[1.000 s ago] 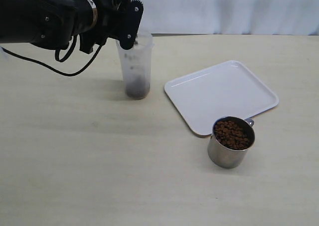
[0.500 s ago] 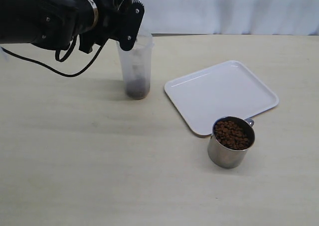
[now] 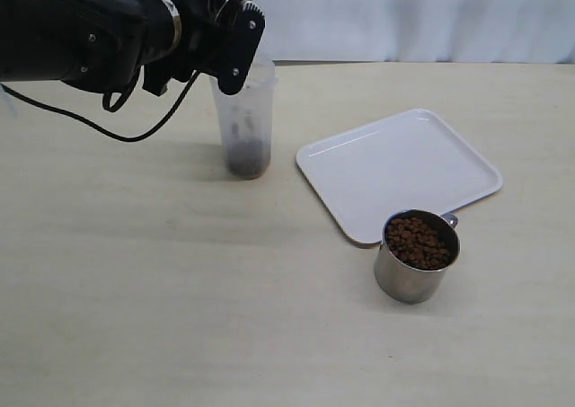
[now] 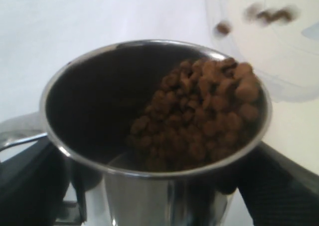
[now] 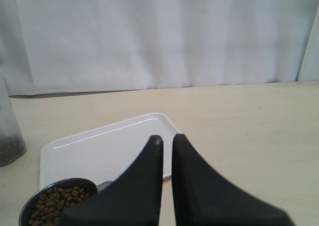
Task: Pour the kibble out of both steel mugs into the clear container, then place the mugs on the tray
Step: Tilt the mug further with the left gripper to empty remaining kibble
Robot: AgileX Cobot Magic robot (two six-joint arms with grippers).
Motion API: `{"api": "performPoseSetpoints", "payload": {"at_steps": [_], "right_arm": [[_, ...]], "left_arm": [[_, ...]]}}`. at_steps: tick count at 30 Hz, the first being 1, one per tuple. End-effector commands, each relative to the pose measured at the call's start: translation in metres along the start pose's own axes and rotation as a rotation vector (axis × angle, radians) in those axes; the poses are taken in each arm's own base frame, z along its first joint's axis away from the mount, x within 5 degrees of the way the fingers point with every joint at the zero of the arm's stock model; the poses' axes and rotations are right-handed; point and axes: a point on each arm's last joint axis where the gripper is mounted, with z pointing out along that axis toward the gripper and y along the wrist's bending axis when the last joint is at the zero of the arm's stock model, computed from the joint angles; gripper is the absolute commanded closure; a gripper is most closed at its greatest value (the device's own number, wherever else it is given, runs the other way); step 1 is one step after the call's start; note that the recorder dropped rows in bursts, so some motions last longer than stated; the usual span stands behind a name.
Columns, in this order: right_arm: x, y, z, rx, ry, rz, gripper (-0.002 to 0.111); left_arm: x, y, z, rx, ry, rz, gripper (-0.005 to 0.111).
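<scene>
My left gripper [image 3: 229, 39] holds a steel mug [image 4: 154, 136] tipped over the rim of the clear container [image 3: 244, 119]. In the left wrist view its jaws [image 4: 159, 196] grip the mug's sides. The kibble [image 4: 199, 116] is heaped at the low lip, and a few pellets [image 4: 264, 14] fall into the container [image 4: 279, 46]. A dark layer of kibble [image 3: 247, 160] lies at the container's bottom. The second steel mug [image 3: 416, 254], full of kibble, stands at the near corner of the white tray [image 3: 400, 169]. My right gripper [image 5: 167, 138] is shut and empty, above that mug [image 5: 55, 201] and the tray [image 5: 109, 146].
A black cable [image 3: 90, 119] hangs from the left arm over the table's left side. A white curtain [image 3: 404, 16] closes off the far edge of the table. The right arm does not show in the exterior view.
The left gripper has shifted slightly right and tipped a little further over the container. The second mug, the tray and the right gripper have not moved.
</scene>
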Motion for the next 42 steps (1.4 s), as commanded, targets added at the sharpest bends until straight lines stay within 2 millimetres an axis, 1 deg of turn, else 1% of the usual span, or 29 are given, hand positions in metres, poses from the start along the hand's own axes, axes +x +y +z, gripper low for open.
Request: {"api": "performPoseSetpoints", "payload": {"at_steps": [1,25,31,42], "right_arm": [[0.0016,0.0001,0.0000,-0.003,0.003,-0.008,0.103],[0.0016,0.0001,0.0000,-0.003,0.003,-0.008,0.103],[0.0016,0.0001,0.0000,-0.003,0.003,-0.008,0.103],[0.0016,0.0001,0.0000,-0.003,0.003,-0.008,0.103]], "left_arm": [[0.0031,0.0065,-0.0026,-0.019,0.022,-0.002,0.107],[0.0031,0.0065,-0.0026,-0.018,0.023,0.079,0.107],[-0.0026,0.0075,-0.0043,-0.023,0.004,0.086,0.107],[-0.0035,0.0079,-0.0048,-0.024,0.009,0.142,0.107]]}}
